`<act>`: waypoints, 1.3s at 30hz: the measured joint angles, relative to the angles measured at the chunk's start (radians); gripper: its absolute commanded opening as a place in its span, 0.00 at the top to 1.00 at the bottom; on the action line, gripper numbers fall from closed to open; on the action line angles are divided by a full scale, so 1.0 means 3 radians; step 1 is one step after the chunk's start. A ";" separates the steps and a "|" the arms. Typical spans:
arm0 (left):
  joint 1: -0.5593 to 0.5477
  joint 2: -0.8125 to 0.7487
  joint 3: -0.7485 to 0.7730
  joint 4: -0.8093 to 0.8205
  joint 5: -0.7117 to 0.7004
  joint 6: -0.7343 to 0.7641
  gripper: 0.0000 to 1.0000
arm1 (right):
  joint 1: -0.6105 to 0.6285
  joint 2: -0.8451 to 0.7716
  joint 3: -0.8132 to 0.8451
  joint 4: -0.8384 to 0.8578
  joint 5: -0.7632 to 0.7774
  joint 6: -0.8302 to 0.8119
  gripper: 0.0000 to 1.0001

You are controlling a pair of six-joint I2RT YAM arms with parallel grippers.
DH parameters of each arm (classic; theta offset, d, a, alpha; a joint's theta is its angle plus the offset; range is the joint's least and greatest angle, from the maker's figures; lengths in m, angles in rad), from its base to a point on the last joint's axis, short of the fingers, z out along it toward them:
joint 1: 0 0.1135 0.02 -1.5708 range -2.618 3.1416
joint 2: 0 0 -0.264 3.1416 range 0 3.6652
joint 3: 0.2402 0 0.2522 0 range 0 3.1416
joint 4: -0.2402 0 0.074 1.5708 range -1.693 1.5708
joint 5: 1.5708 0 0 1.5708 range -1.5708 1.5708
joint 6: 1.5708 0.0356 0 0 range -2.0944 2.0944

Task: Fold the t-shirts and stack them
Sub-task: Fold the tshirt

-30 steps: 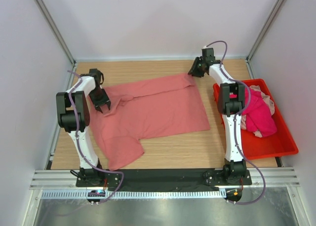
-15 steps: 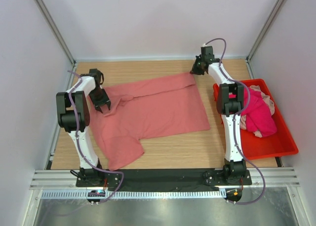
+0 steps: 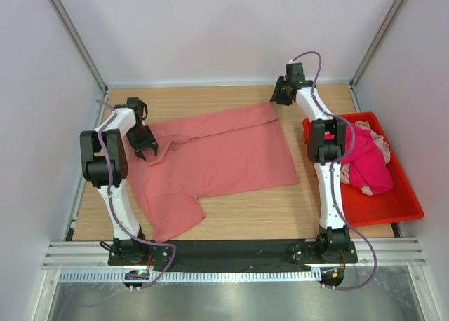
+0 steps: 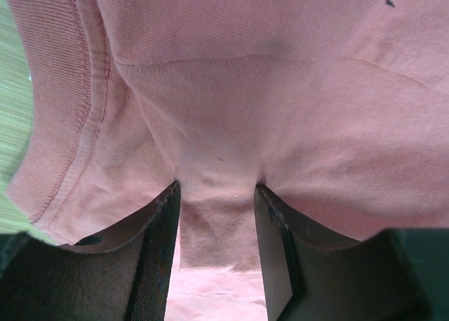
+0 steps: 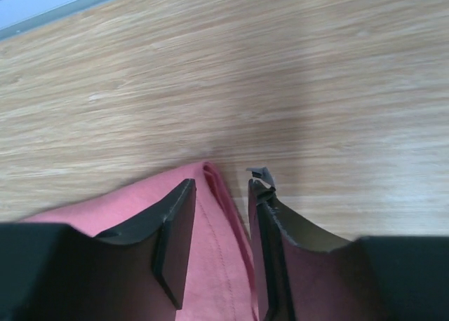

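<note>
Left hand (image 4: 214, 189) part open around a fold of salmon t-shirt (image 3: 217, 153) beside ribbed hem; right hand (image 5: 223, 184) spread, straddling its far corner on desk (image 3: 252, 209).

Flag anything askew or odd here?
Salmon t-shirt lies skewed on the table, far side folded over. Magenta and pale shirts sit heaped unfolded in the red bin. No damage visible.

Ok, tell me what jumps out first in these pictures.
A large salmon t-shirt lies spread across the wooden table. The left gripper is pressed into its cloth near the collar, and the right gripper is at its far corner. To the right, a red bin holds a crumpled magenta t-shirt.
</note>
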 measured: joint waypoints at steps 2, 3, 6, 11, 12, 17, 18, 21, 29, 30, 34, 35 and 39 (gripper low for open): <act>0.0000 -0.0001 0.0029 -0.0022 0.0017 -0.0001 0.51 | -0.0006 0.0020 0.0120 -0.0159 0.0106 -0.0009 0.51; 0.0000 -0.0004 0.0055 -0.0036 0.0041 -0.0003 0.50 | -0.0009 0.0022 0.0186 -0.0247 0.0184 -0.0008 0.50; 0.0000 -0.0047 0.0137 -0.0053 0.0109 -0.0017 0.50 | -0.0013 -0.0062 0.0251 -0.0401 0.0355 0.0011 0.40; 0.0000 -0.0331 0.0235 -0.0081 0.0158 -0.0071 0.50 | -0.0015 -0.0256 0.0240 -0.0693 0.0384 0.0052 0.62; 0.0000 -0.0399 0.0242 -0.0080 0.0156 -0.0094 0.50 | -0.0014 -0.0300 0.0205 -0.0713 0.0338 0.0078 0.72; 0.0051 -0.0632 0.0201 -0.0083 0.0153 -0.0168 0.51 | 0.0027 -0.0472 -0.0178 -0.0664 0.0076 0.0235 0.99; 0.0075 -0.0660 0.0169 -0.0080 0.0160 -0.0179 0.51 | 0.0033 -0.0479 -0.0262 -0.0666 0.0036 0.0263 0.99; 0.0148 -0.0702 0.0067 -0.0085 0.0206 -0.0193 0.54 | 0.0047 -0.0477 -0.0448 -0.0679 -0.0020 0.0292 0.99; 0.0181 -0.0996 -0.0369 -0.0083 0.0360 -0.0191 0.51 | 0.0069 -0.0449 -0.0479 -0.0734 0.0090 0.0224 0.76; 0.0182 -0.1052 -0.0402 -0.0085 0.0357 -0.0188 0.51 | 0.0074 -0.0449 -0.0476 -0.0748 0.0112 0.0198 0.73; 0.0230 -0.1219 -0.0436 -0.0066 0.0348 -0.0179 0.51 | 0.0146 -0.0455 -0.0401 -0.0852 0.0329 0.0167 0.60; 0.0251 -0.1235 -0.0435 -0.0053 0.0348 -0.0179 0.51 | 0.0188 -0.0470 -0.0381 -0.0877 0.0393 0.0184 0.58; 0.0395 -0.1190 -0.0361 -0.0001 0.0352 -0.0181 0.54 | 0.0473 -0.0654 -0.0427 -0.0857 0.0476 0.0327 0.54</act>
